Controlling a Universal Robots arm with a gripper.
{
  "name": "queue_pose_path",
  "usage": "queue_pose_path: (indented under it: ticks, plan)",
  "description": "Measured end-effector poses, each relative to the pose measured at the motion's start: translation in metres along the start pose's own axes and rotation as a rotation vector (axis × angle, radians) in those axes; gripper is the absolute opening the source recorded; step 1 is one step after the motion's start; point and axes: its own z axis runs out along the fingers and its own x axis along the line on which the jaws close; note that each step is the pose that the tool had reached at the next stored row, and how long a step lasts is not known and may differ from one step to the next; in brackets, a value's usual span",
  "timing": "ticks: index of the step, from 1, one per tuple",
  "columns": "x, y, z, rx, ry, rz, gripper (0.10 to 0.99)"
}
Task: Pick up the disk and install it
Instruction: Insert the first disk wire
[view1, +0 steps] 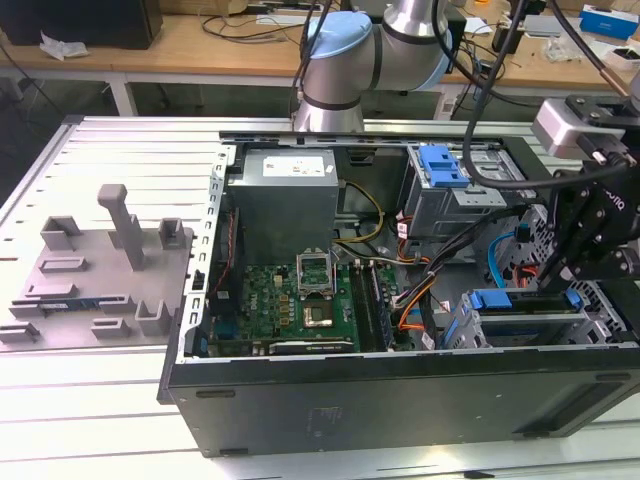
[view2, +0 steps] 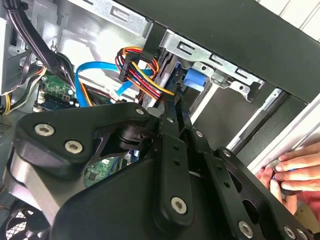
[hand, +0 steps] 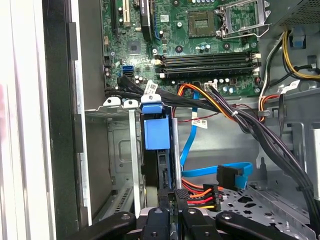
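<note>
The disk (hand: 156, 134) showed a bright blue carrier bracket around a dark edge. The pincer (hand: 175, 200) was matte black with silver screw heads. The computer case (view1: 400, 400) was black outside, bare grey metal within, around a green motherboard (view1: 290, 300). A light blue cable (hand: 192, 145) ran by a red, orange and yellow wire bundle (view2: 145, 75). The worktop (view1: 90, 400) was pale ribbed silver.
</note>
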Motion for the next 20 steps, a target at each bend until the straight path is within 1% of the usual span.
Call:
queue_pose_path:
  ticks: [17,18,20]
  plan:
    - [0.0007,-0.0006,0.0083,0.000,-0.0004,0.000,0.165]
    - [0.0007,-0.0006,0.0078,0.000,-0.0010,0.000,0.176]
    - [0.0008,-0.0005,0.0045,0.000,-0.0015,0.000,0.294]
